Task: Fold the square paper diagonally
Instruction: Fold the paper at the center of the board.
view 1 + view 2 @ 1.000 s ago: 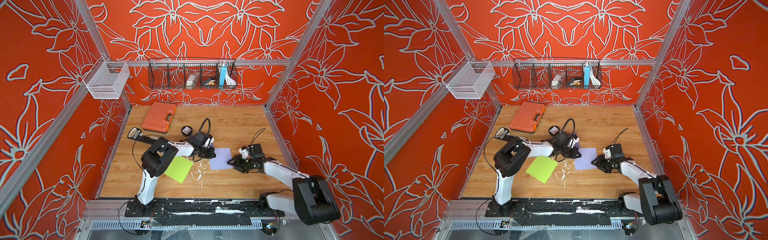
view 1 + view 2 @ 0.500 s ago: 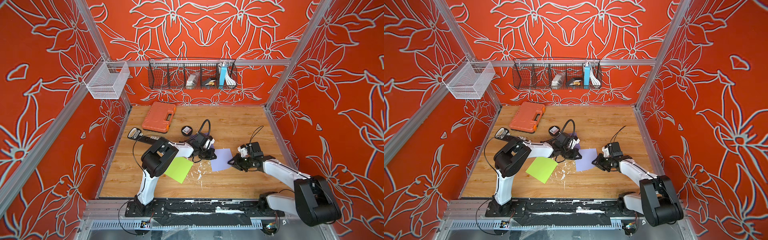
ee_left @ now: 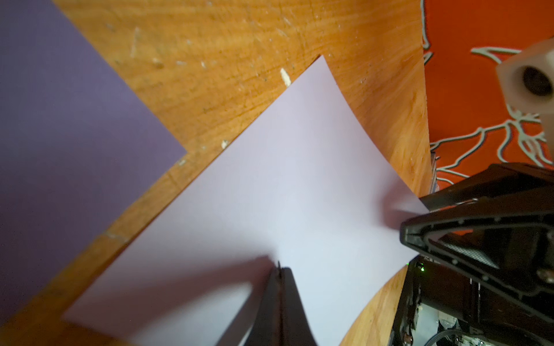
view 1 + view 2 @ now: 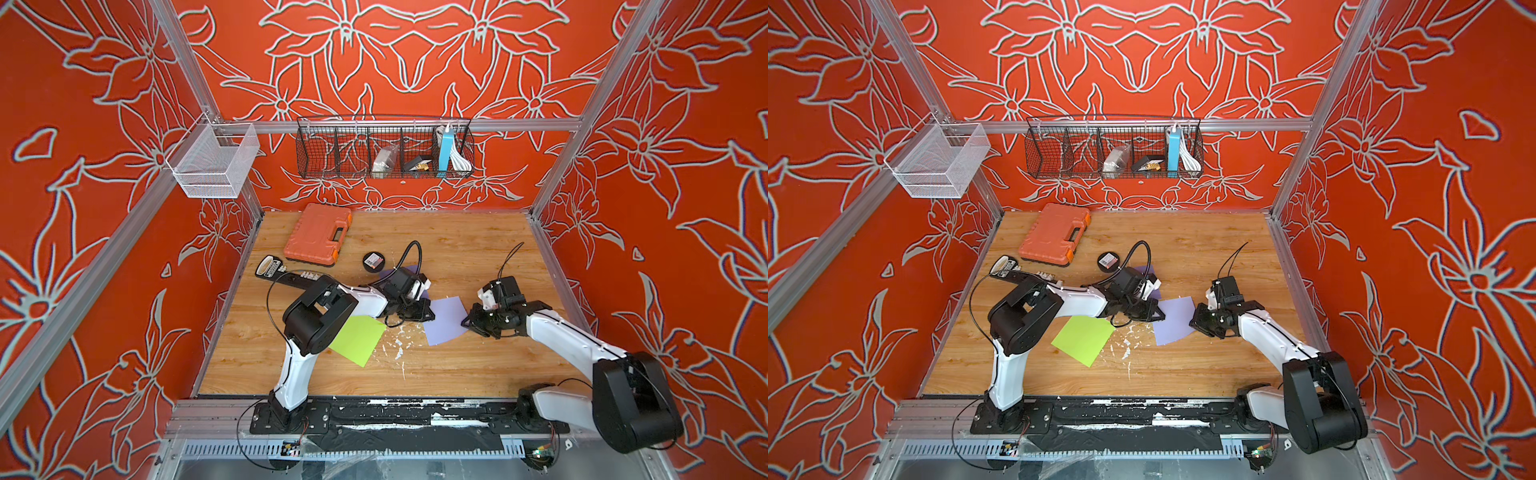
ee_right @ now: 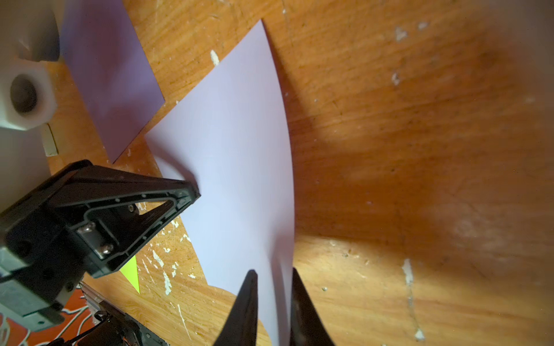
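In both top views the lavender paper (image 4: 446, 320) sits mid surface (image 4: 457, 249), with a green sheet (image 4: 359, 340) and white scraps (image 4: 400, 353) beside it. The black puck (image 4: 373, 262) has a label, but it's unreadable.

Left wrist: the left end effector (image 3: 278, 266) is pinched together, tip on the paper.

Right wrist: the right end effector (image 5: 272, 271) is slightly apart, straddling the paper's curled edge.

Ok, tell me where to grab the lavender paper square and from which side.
Pinch the lavender paper at the corner by the right gripper, coming in low from that side: the edge there curls off the table, and the shut left gripper rests on the far side.
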{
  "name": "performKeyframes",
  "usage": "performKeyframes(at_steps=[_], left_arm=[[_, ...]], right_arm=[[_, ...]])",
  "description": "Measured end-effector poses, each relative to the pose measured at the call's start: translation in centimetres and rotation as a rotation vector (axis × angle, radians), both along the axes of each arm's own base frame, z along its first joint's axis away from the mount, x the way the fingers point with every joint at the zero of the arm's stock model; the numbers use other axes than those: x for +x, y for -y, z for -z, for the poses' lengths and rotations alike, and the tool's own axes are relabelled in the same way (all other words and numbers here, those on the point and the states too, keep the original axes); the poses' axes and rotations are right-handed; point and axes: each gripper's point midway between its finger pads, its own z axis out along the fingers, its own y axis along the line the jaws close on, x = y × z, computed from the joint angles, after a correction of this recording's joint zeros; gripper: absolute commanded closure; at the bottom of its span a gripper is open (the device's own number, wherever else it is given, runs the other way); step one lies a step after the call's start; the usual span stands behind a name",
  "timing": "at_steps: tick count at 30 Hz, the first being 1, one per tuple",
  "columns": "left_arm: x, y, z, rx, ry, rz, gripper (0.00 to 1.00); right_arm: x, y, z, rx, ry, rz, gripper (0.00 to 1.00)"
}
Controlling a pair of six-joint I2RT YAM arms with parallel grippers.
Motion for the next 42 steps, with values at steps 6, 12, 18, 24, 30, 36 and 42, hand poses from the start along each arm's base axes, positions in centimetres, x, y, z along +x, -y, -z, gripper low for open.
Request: performKeyframes(at_steps=[6, 12, 18, 24, 30, 36, 42], left_arm=[[-0.1, 0.1, 0.0, -0.003, -0.002, 0.001, 0.95], [-0.4, 0.2, 0.0, -0.006, -0.001, 0.007, 0.94], [-0.8, 0.2, 0.0, -0.016, -0.006, 0.009, 0.84], [-1.3, 0.0, -0.7, -0.027, 0.003, 0.01, 0.72], [-1.7, -0.8, -2.5, -0.036, 0.05, 0.006, 0.71], [-1.1, -1.3, -4.4, -0.048, 0.11, -0.013, 0.89], [-0.9, -1.7, -4.1, -0.035, 0.096, -0.029, 1.0]], right_arm=[[-0.2, 0.1, 0.5, -0.013, -0.018, -0.003, 0.86], [-0.2, 0.4, 0.7, -0.034, -0.015, -0.004, 0.92], [-0.6, 0.9, 1.0, -0.067, -0.026, -0.017, 1.0], [-0.4, 0.9, 0.5, -0.084, -0.008, -0.055, 1.0], [-0.1, 0.9, 0.1, -0.11, 0.024, -0.129, 1.0], [0.6, 1.0, -1.0, -0.149, 0.066, -0.199, 1.0], [1.5, 1.2, -2.0, -0.204, 0.097, -0.244, 1.0]])
